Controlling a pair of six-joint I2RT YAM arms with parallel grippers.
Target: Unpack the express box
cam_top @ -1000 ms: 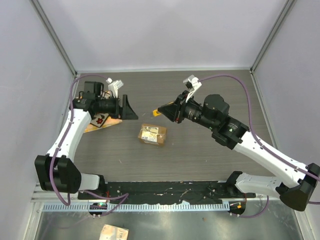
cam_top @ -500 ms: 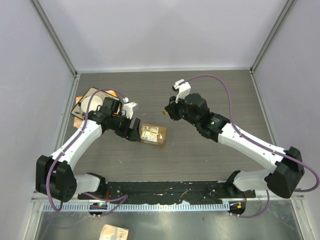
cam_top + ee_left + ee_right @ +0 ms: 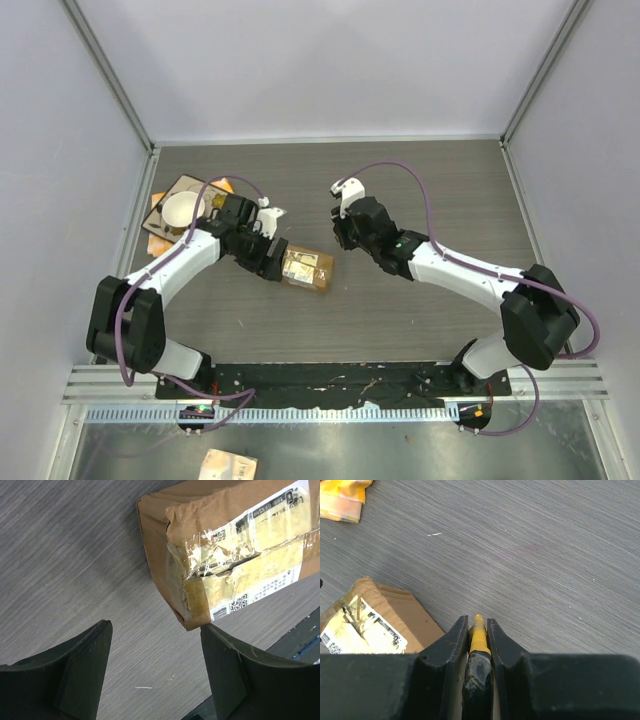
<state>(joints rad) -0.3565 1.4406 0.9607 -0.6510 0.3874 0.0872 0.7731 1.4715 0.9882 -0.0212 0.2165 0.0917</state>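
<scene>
The grey, wood-grained bench lay between pale, plain walls. A little left of its middle sat the express box: a small brown cardboard block, its top covered by a white printed label and glossy, wrinkled clear tape. In your left wrist view the tape along the seam looked torn in a short ragged slit. The flaps lay shut and nothing had come out, so by my reading you were early in the job. The seam needed cutting the rest of the way, then the flaps lifting and the contents taking out.

Your left claw stood wide and held nothing. Its black wedge-shaped fingers hung over bare bench, one of them just beside the box's near corner; whether it touched I could not tell.

Your right claw was narrow, pinched on the knife, a yellow and black tool whose tip poked out between the fingers. It hung low over the bench just beside the box's other side.

Near the left wall lay a flat brown-and-orange card carrying a white cup.
</scene>
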